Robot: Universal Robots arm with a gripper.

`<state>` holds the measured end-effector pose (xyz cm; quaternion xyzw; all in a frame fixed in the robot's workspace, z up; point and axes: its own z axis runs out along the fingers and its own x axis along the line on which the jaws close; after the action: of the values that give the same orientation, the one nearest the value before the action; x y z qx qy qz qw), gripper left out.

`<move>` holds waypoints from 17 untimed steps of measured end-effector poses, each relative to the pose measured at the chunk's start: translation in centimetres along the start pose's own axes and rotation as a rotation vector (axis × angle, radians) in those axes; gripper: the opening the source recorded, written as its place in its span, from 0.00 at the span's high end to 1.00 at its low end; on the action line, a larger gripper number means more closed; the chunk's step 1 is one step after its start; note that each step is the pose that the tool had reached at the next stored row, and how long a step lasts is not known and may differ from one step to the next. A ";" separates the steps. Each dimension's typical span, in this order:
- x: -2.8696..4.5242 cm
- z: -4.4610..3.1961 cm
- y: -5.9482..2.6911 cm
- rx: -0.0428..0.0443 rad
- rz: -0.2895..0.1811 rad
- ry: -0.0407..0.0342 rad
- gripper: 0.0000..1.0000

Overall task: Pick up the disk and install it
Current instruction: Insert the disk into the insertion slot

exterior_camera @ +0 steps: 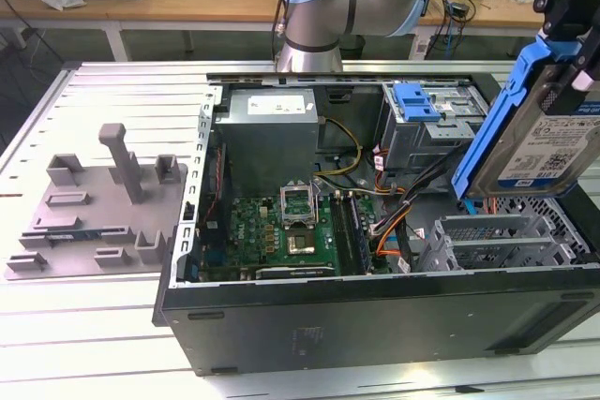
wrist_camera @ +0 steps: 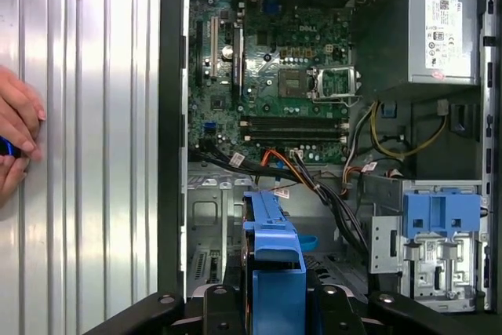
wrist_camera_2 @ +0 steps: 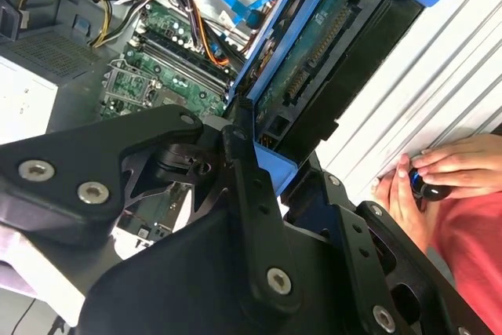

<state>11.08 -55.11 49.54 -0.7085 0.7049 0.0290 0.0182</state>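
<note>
Robot arm at work on an opened computer: the disk (exterior_camera: 542, 138), silver with a white-and-blue label and framed by its blue rail bracket, is held tilted in the air, clenched in the arm's black hand (exterior_camera: 569, 25). It is carried above the end of the computer case (exterior_camera: 375, 316) nearest the bench's (exterior_camera: 112, 344) edge at the exterior view's right. In the second wrist view the hand's fingers (wrist_camera_2: 249, 194) are seen closed on the bracket. The motherboard (exterior_camera: 281, 231) is exposed, and a grey drive cage (exterior_camera: 441, 133) topped by a blue latch (exterior_camera: 415, 100) is seen near the disk. A grey fixture plate (exterior_camera: 94, 203) is laid toward the opposite edge. A person's hands hold a small black device beside the case.
</note>
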 end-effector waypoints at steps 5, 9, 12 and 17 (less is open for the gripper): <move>0.02 0.01 0.00 -0.0001 -0.001 0.0004 0.63; 0.23 0.02 0.00 -0.0001 -0.001 0.0003 0.63; 0.29 0.09 0.00 -0.0001 -0.001 0.0006 0.63; 0.31 0.25 0.00 -0.0001 -0.001 0.0005 0.63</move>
<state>11.08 -55.41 49.27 -0.7088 0.7046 0.0288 0.0180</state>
